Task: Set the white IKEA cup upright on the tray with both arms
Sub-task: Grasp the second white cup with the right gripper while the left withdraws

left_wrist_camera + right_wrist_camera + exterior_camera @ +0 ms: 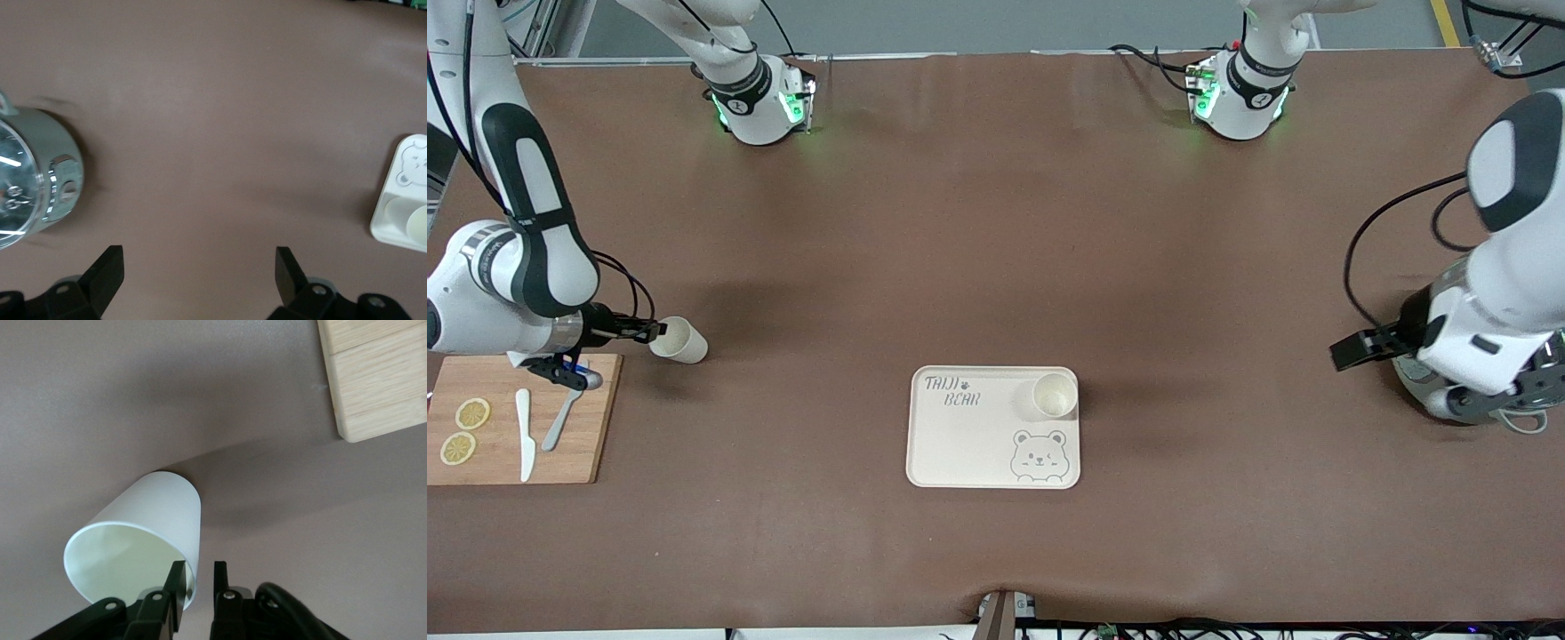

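Note:
A white cup (679,340) stands upright on the brown table, at my right gripper (660,331), beside the wooden board. In the right wrist view the gripper (199,577) straddles the cup's (143,533) rim. One finger is inside the mouth against the wall; the other is outside, with a thin gap to the wall. A second white cup (1055,396) stands upright in a corner of the cream bear tray (960,444). My left gripper (1347,351) moves, open, over bare table at the left arm's end, shown empty in its wrist view (200,267).
A wooden cutting board (596,418) with two lemon slices (465,431), a white knife (525,436) and a spoon (560,422) lies under the right arm. A pale green pot with a glass lid sits by the left gripper. The tray's corner (400,200) shows in the left wrist view.

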`<move>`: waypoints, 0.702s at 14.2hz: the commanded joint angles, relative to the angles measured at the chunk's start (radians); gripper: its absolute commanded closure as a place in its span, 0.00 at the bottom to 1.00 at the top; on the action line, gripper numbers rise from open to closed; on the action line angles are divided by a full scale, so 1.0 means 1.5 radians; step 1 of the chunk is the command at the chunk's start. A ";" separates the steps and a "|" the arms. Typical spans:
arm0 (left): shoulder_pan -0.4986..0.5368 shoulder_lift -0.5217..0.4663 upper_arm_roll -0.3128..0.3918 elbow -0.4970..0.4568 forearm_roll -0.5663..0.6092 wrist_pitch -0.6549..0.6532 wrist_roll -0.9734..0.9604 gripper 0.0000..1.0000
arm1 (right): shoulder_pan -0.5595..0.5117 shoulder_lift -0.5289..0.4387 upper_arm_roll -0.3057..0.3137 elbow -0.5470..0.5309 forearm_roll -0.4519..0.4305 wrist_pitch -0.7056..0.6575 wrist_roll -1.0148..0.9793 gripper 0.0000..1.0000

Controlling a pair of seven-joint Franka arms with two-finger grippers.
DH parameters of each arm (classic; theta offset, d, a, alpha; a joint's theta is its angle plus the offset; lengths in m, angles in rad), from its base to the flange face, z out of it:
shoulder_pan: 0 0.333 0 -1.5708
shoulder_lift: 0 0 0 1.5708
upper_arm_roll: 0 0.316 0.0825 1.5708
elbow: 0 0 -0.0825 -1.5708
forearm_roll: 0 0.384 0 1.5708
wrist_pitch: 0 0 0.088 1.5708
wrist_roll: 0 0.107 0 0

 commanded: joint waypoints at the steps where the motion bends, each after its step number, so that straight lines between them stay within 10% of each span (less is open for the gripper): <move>1: 0.037 -0.052 -0.010 -0.028 0.003 -0.052 0.046 0.00 | -0.002 -0.022 0.004 -0.015 0.011 -0.001 -0.003 1.00; 10: 0.084 -0.265 -0.023 -0.229 -0.041 -0.063 0.155 0.00 | 0.109 -0.033 0.005 0.107 0.071 -0.145 0.135 1.00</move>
